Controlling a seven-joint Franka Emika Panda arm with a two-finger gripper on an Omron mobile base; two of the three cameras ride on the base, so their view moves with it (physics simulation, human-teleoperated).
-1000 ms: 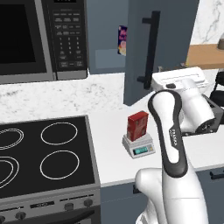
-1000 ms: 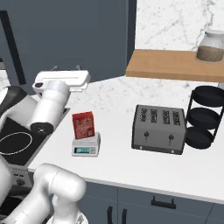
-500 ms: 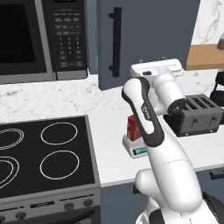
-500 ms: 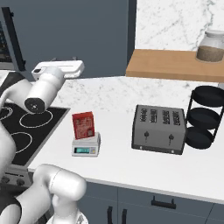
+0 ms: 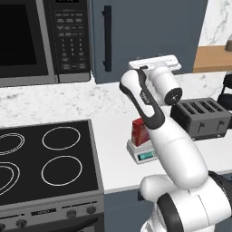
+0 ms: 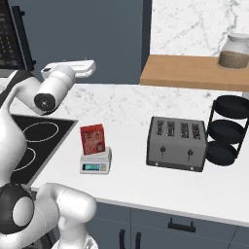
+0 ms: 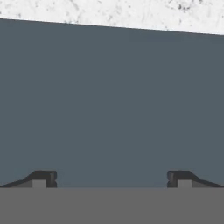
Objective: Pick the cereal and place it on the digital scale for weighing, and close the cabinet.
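The red cereal (image 5: 139,130) box stands upright on the small grey digital scale (image 5: 145,154), also seen as cereal (image 6: 92,139) on the scale (image 6: 96,163) near the counter's front. The slate cabinet (image 5: 149,31) door lies flush and shut, its black bar handle (image 5: 107,38) at the left edge. My gripper (image 7: 111,178) is open with nothing between its fingertips (image 7: 42,177), facing the flat door (image 7: 113,96) at very close range. My hand (image 5: 155,61) is raised against the lower part of the door, above and behind the cereal.
A black microwave (image 5: 41,41) hangs left of the cabinet, over the stove (image 5: 45,158). A dark toaster (image 6: 177,144) sits right of the scale, then a black tiered rack (image 6: 228,131). A jar (image 6: 234,50) stands on a wooden shelf (image 6: 194,73).
The cabinet door has swung from open to shut, hiding the box inside. My hand followed it to the left and now sits against it. Cereal and scale have not moved.
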